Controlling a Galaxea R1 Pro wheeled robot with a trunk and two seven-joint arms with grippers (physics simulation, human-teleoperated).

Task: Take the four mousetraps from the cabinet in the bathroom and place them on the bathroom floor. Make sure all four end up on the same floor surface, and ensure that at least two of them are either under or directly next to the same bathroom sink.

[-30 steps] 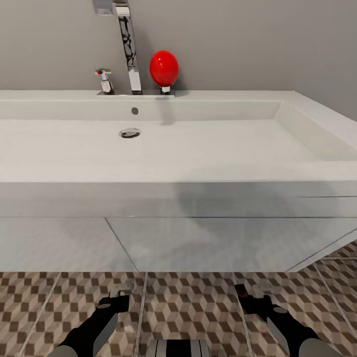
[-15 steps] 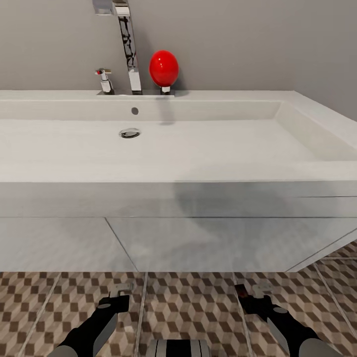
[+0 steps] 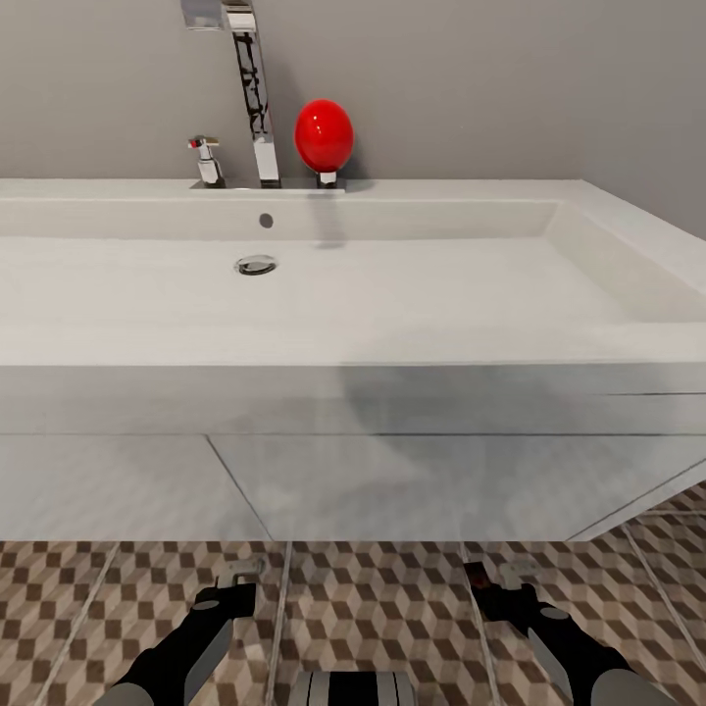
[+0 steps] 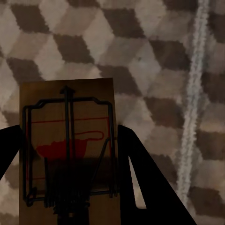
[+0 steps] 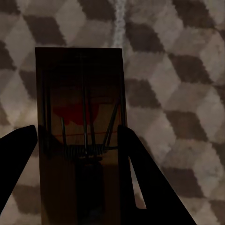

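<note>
A mousetrap [image 4: 65, 108], a brown board with dark wire and a red mark, sits between the fingers of my left gripper [image 4: 68, 136], which is shut on it just above the cube-patterned bathroom floor [image 3: 392, 608]. My right gripper [image 5: 77, 136] is shut on a second mousetrap [image 5: 79, 79] in the same way. In the head view the left gripper [image 3: 235, 580] and right gripper [image 3: 495, 580] hang low in front of the white vanity [image 3: 392, 480], below the wide bathroom sink [image 3: 392, 294]. The cabinet is in view.
A chrome tap [image 3: 257, 98] and a red egg-shaped object [image 3: 324, 135] stand on the sink's back ledge against the grey wall. The vanity's front blocks the way ahead. Tiled floor stretches to both sides of the grippers.
The whole head picture has slipped down a few pixels, so the camera moved slightly. Both grippers and their mousetraps stay where they were.
</note>
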